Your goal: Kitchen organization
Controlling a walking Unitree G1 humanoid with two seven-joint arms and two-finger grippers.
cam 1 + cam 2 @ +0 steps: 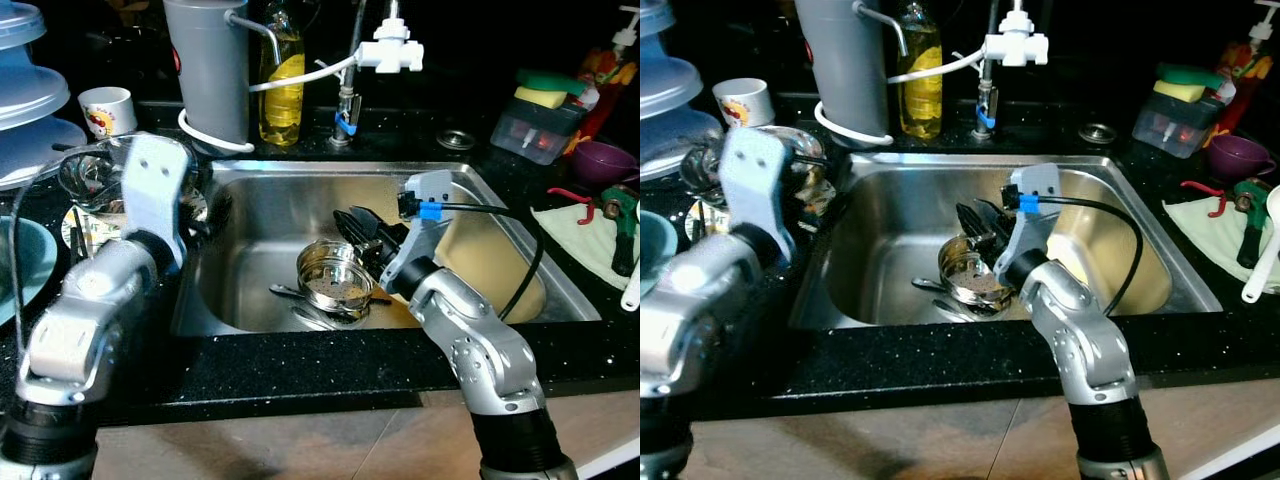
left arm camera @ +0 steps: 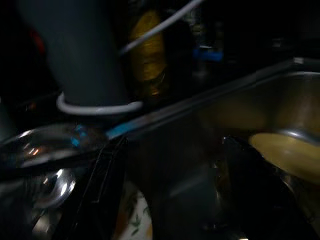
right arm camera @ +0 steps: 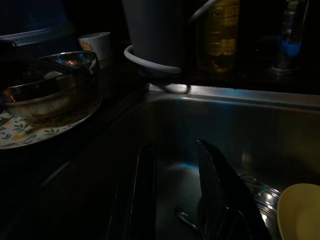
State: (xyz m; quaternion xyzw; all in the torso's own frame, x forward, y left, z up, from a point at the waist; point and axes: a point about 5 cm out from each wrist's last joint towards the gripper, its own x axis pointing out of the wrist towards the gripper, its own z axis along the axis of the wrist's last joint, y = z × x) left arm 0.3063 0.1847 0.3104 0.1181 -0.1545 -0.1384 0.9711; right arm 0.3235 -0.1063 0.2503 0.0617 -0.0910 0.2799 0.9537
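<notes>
Stainless steel sink [image 1: 260, 215] sits sunk in the black speckled tabletop [image 1: 300, 375]. The right tool [image 1: 362, 232] points nearly level over it, fingers parted, just above a small steel pot [image 1: 333, 278] near the basin's middle; open basin floor lies to the left. The left tool [image 2: 165, 200] hovers over the sink's left rim beside a steel bowl [image 1: 92, 175]; whether it is clenched, I cannot tell.

shiny steel sink [image 1: 262, 210], glossy speckled counter [image 1: 300, 370]
</notes>
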